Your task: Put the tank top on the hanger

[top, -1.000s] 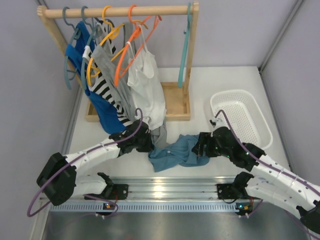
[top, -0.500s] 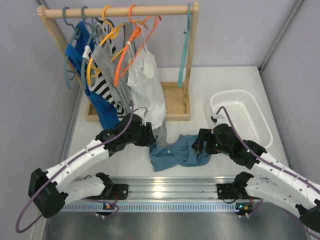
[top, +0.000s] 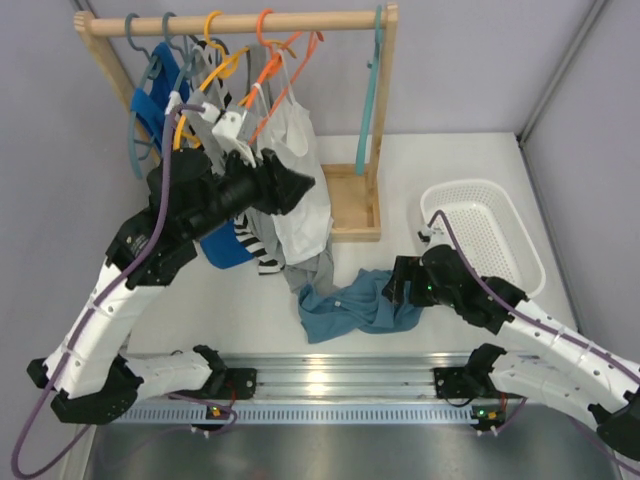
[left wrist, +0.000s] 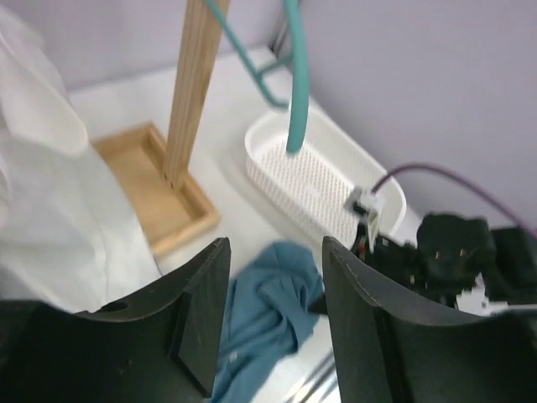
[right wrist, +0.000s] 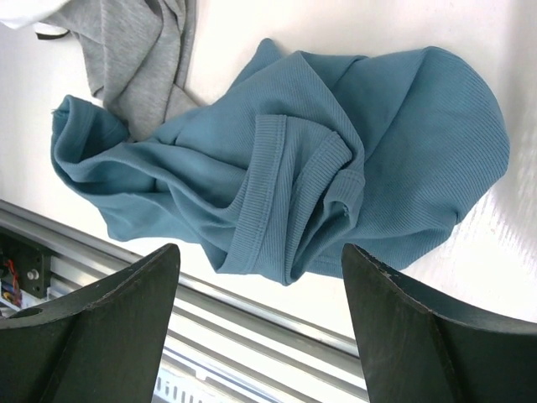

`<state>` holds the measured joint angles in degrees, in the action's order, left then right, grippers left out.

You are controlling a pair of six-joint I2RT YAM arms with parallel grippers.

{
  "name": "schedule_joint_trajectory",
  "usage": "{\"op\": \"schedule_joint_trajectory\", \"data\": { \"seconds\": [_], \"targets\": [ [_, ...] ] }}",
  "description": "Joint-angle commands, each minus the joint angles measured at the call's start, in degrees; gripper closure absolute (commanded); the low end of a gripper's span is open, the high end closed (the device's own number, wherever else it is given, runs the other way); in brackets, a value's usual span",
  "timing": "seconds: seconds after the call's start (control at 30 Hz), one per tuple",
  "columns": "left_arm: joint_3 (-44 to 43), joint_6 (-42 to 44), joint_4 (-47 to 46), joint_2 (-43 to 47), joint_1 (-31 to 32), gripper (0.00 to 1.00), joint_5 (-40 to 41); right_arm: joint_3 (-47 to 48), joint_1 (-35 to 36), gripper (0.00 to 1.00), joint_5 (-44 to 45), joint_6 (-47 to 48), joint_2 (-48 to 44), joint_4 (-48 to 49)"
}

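The tank top (top: 352, 306) lies crumpled on the table in front of the rack, dusty teal-blue; it also shows in the left wrist view (left wrist: 267, 312) and the right wrist view (right wrist: 336, 159). The hanger (top: 370, 100), thin and light teal, hangs bare at the right end of the rail, and its lower arm crosses the left wrist view (left wrist: 294, 84). My left gripper (top: 302, 186) (left wrist: 275, 245) is raised high beside the hanging white top, open and holding nothing. My right gripper (top: 400, 286) (right wrist: 260, 252) hovers over the tank top's right part, open, with nothing between its fingers.
A wooden rack (top: 240, 22) at the back carries a royal-blue top (top: 218, 243), a striped one, a grey one (right wrist: 138, 50) and a white top (top: 300, 180) on orange and grey-blue hangers. Its wooden base (top: 352, 205) is behind the tank top. A white basket (top: 482, 236) stands at the right.
My left gripper left the tank top's left edge, rose up and back towards the rack, and opened. The right gripper has barely moved and has opened slightly.
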<state>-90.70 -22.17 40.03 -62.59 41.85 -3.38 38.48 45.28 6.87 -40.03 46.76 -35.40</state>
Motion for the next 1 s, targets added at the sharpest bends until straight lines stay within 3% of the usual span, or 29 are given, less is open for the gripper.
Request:
{"op": "schedule_joint_trajectory", "data": {
  "seconds": [0.0, 0.2, 0.43, 0.8, 0.97],
  "targets": [
    [-8.6, 5.6, -6.1, -6.8, 0.0, 0.46, 5.8, 3.2, 0.9, 0.23, 0.4, 1.1, -0.2, 1.6],
    [-19.8, 9.7, -14.8, -17.7, 0.3, 0.37, 13.5, 2.1, 0.9, 0.23, 1.1, 0.7, -1.3, 1.2],
    [-19.3, 13.3, -28.9, -21.3, 1.5, 0.36, 14.0, 0.1, 0.9, 0.23, 0.8, -0.5, -3.1, 2.0],
    [-19.9, 15.7, -30.3, -25.2, 3.6, 0.36, 13.8, -0.7, 0.8, 0.24, -0.5, -0.8, -2.0, 3.3],
    [-20.9, 19.7, -30.3, -27.8, 5.6, 0.36, 18.0, -1.2, 0.9, 0.24, -0.6, -1.0, -2.9, 3.3]
  ]
}}
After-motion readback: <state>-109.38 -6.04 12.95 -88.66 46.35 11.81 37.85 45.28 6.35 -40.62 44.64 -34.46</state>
